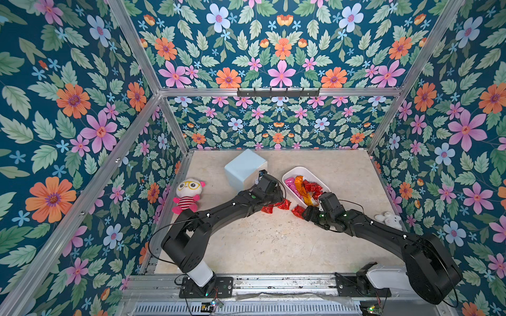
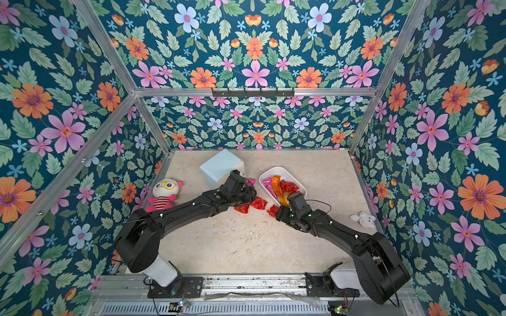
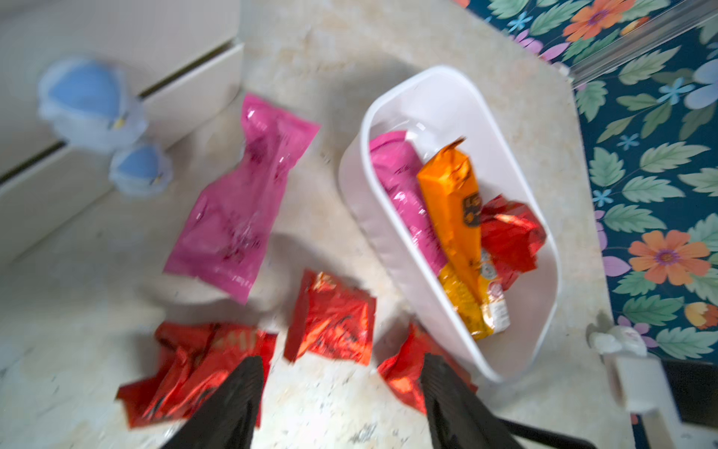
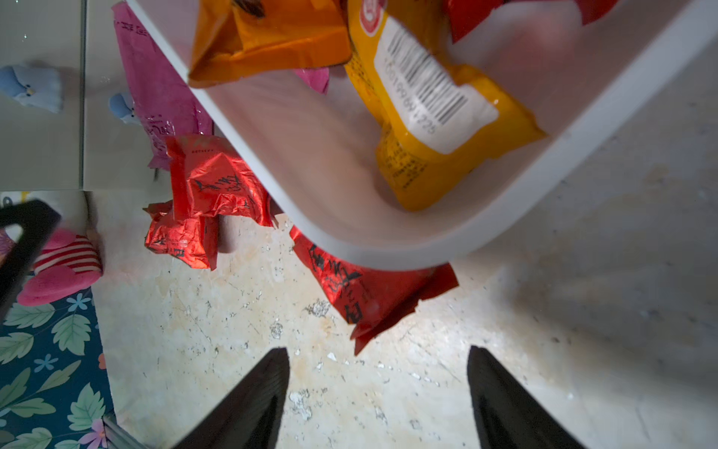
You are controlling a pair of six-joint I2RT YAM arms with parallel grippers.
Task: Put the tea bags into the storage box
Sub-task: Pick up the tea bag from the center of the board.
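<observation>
Tea bags (image 3: 330, 318) lie loose beside the storage box (image 3: 458, 97); both arms' jaws gape wide, empty.

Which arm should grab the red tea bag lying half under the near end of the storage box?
Probably right. The open right gripper points at that red tea bag below the storage box rim; the open left gripper faces others.

One white storage box (image 3: 408, 272) holds at least five tea bags: one pink, two orange-yellow, two or more red. Beside the box lie four more: one pink sachet (image 3: 241, 194) and three red sachets (image 3: 330, 318). Two plush toys (image 1: 189, 195) sit farther from the box.
</observation>
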